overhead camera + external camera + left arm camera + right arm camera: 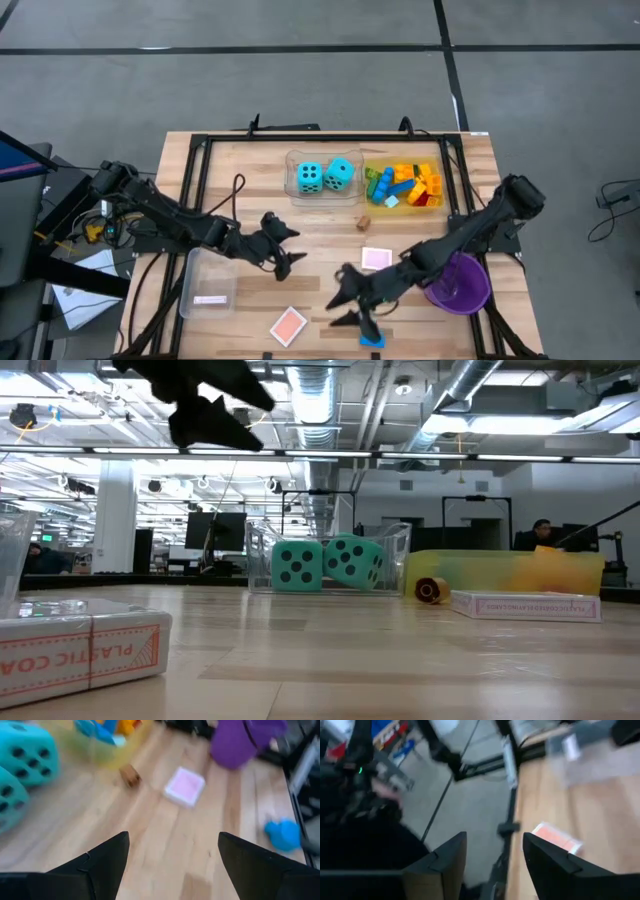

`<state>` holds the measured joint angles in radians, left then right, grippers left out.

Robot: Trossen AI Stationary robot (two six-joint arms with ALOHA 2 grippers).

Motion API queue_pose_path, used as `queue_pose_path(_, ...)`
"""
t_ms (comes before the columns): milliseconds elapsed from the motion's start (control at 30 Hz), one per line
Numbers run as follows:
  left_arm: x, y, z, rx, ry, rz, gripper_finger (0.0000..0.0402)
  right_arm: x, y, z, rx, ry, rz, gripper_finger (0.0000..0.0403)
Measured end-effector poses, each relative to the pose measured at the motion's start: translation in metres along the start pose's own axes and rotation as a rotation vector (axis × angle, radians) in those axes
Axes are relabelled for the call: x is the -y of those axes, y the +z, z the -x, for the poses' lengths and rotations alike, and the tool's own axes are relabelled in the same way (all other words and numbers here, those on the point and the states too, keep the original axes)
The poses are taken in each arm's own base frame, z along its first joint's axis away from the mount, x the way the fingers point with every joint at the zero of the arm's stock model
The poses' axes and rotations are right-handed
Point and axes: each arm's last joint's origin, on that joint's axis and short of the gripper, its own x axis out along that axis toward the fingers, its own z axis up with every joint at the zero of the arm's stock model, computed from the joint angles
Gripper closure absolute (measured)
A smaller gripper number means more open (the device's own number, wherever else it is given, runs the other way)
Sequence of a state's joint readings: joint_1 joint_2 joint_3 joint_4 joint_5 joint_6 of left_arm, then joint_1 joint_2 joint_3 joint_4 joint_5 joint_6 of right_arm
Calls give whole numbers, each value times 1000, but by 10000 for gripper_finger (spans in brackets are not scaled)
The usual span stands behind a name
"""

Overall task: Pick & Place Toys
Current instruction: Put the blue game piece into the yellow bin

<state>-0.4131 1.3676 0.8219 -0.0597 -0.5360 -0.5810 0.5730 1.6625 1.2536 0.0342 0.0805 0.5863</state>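
Two turquoise dice (pixel 323 177) sit in a clear tray (pixel 296 190) at the far middle. Beside it, a yellow tray (pixel 438 203) holds several coloured bricks (pixel 405 185). A pink tile (pixel 376 259), an orange tile (pixel 288 325) and a blue toy (pixel 372 340) lie flat on the wood. My left gripper (pixel 287 249) hovers open over bare wood left of the pink tile (pixel 185 786). My right gripper (pixel 342 297) hovers open between the orange tile (pixel 555 837) and the blue toy, with nothing between its fingers.
A purple bowl (pixel 460 283) stands at the right, under my right arm. A second clear tray (pixel 208 282) lies at the near left. A small brown piece (pixel 365 222) rests in front of the yellow tray. A black frame (pixel 200 150) runs around the table's edges.
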Motion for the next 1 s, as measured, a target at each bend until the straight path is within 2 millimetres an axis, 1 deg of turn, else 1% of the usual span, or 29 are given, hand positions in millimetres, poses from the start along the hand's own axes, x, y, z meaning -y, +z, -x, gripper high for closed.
queue_pose_path(133,3,-11,4,-110,-49,-54,100,-14,-4,-17,-106,14,-20,231)
queue_pose_path(267,6,-19,9,-165,-60,-93,100,-23,-7,-26,-190,-16,-87,239)
queue_pose_path(367,8,-22,10,-175,-66,-106,100,-30,-15,-30,-239,-41,-125,240)
queue_pose_path(533,9,-22,11,-175,-68,-107,100,-48,-34,-25,-299,-56,-130,239)
queue_pose_path(667,9,-22,11,-175,-68,-107,100,-57,-54,-17,-329,-188,-116,238)
queue_pose_path(800,9,-22,11,-174,-68,-107,100,-61,-68,-9,-352,-292,-162,217)
queue_pose_path(900,9,-22,11,-174,-68,-107,100,-57,-75,-5,-395,-371,-231,187)
queue_pose_path(1000,9,-22,11,-174,-67,-107,100,-54,-77,-3,-419,-416,-247,157)
